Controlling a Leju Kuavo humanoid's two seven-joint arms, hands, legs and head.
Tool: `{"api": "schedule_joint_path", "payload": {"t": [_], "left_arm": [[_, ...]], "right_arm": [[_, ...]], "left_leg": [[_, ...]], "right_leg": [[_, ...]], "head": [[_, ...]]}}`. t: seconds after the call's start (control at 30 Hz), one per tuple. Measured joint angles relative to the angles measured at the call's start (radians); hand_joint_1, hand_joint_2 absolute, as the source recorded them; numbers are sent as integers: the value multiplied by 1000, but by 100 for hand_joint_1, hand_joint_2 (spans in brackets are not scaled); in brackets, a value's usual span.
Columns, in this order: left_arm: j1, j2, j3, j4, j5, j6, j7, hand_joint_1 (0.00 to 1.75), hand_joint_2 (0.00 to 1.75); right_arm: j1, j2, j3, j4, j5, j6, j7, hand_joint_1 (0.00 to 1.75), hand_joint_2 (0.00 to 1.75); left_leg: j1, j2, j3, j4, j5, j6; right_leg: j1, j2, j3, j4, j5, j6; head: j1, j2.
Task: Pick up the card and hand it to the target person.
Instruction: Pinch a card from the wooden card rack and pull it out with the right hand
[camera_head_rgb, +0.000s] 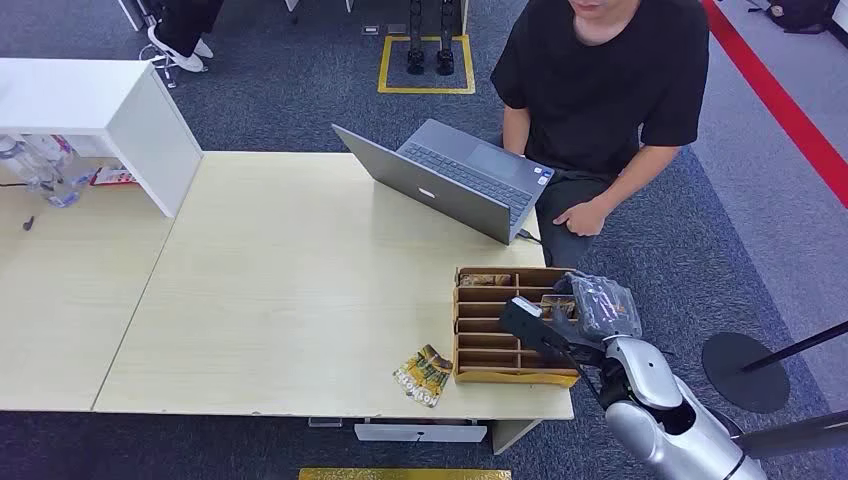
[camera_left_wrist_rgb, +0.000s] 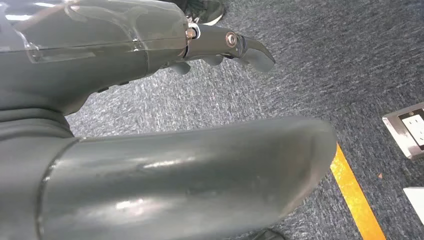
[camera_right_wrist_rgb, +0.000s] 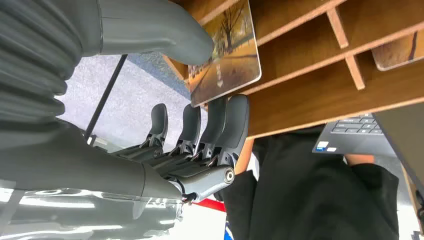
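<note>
Evidently right hand (camera_right_wrist_rgb: 200, 125) pinches card (camera_right_wrist_rgb: 227, 50) (writing illegible).

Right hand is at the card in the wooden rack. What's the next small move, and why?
Probably close the thumb and fingers on the card, then lift. The right hand sits at the wooden rack with the card between thumb and fingers, but whether it is already pinched is unclear, and the card stands in its slot.
</note>
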Motion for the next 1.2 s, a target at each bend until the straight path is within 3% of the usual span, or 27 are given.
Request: {"api": "schedule_joint_path", "payload": {"t": [0.47,0.8,1.2], "left_arm": [[0,0,0,0,0,0,2,0,0],[0,0,0,0,0,0,2,0,0],[0,0,0,0,-2,0,4,0,0]], "right_arm": [[2,12,11,19,0,0,-2,104,175],[-2,13,11,19,-7,-3,-7,137,175],[-3,20,11,19,-18,-12,-21,143,175]], "left_leg": [[0,0,0,0,0,0],[0,0,0,0,0,0],[0,0,0,0,0,0]], "right_leg": [[0,0,0,0,0,0],[0,0,0,0,0,0],[0,0,0,0,0,0]], "head": [[0,0],[0,0],[0,0]]}}
